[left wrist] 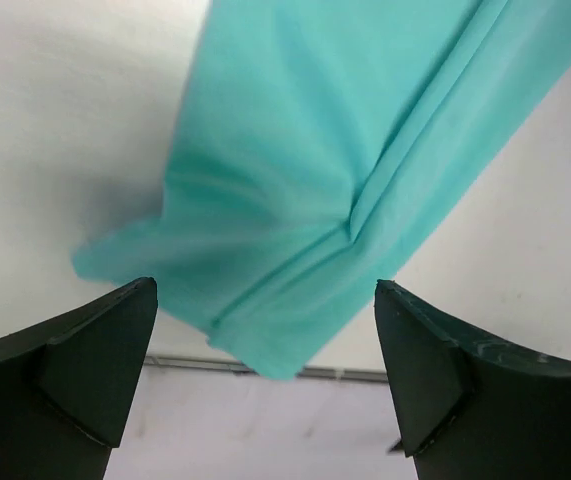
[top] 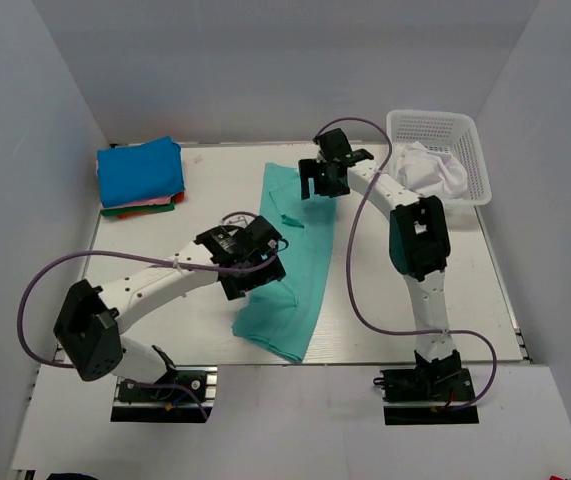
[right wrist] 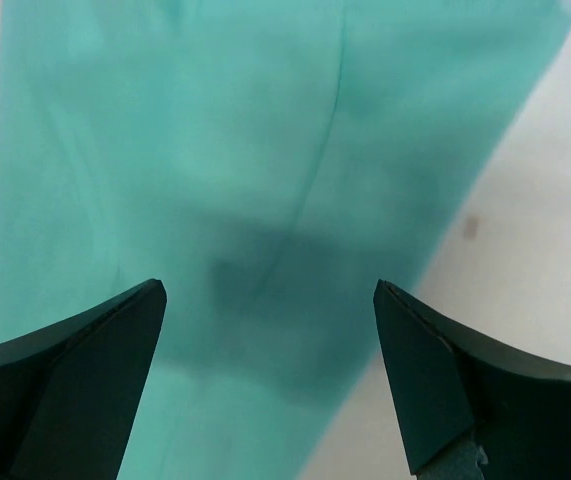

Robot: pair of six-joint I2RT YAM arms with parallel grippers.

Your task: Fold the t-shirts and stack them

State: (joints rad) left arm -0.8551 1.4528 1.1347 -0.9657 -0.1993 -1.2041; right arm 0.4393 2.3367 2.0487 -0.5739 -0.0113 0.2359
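A teal-green t-shirt (top: 293,255) lies on the table folded into a long strip running from the back middle to the near edge. It covers part of the left wrist view (left wrist: 345,150) and most of the right wrist view (right wrist: 245,180). My left gripper (top: 255,262) hovers over the strip's near half, open and empty. My right gripper (top: 323,180) hovers over its far end, open and empty. A folded stack sits at the back left: bright blue shirt (top: 141,170) on top, red-pink (top: 155,203) and dark green (top: 125,212) edges below. A white shirt (top: 433,170) lies crumpled in the basket.
A white plastic mesh basket (top: 470,140) stands at the back right. White walls enclose the table on three sides. The table's near edge (left wrist: 355,374) runs just past the strip's near end.
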